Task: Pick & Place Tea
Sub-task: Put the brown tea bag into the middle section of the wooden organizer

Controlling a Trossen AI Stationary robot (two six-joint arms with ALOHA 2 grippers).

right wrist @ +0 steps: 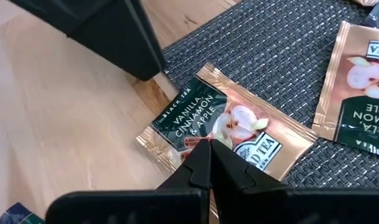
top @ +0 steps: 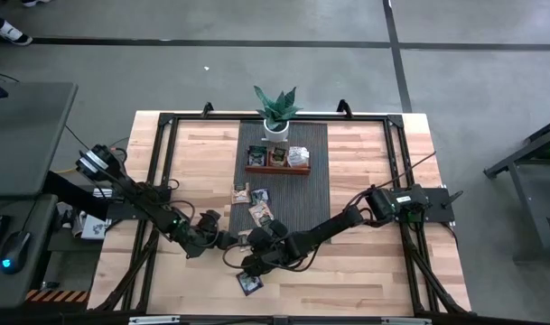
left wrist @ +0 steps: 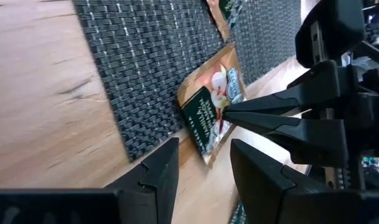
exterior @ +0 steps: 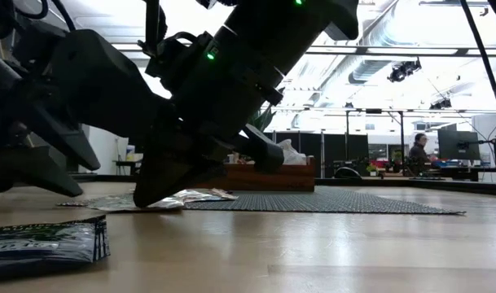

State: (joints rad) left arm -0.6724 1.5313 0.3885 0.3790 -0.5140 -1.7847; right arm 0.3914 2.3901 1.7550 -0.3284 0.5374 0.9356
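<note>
Clearly legible on the tan sachet (right wrist: 223,127) are "BLACK TEA" and "VANILLA, CINNAMON & APPLE"; it lies half on the woven mat (right wrist: 282,50), half on the desk (right wrist: 58,118), at the mat's 7 o'clock corner. The right gripper (right wrist: 209,163), fingers closed together, presses its tips onto the sachet's middle. The left gripper (left wrist: 205,165), jaws apart and holding nothing, hovers just beside the sachet's edge.

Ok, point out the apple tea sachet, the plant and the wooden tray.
apple tea sachet (right wrist: 229,127): right wrist view, printed face.
plant (top: 276,106): high view, leaves.
wooden tray (top: 276,169): high view, front wall.
</note>
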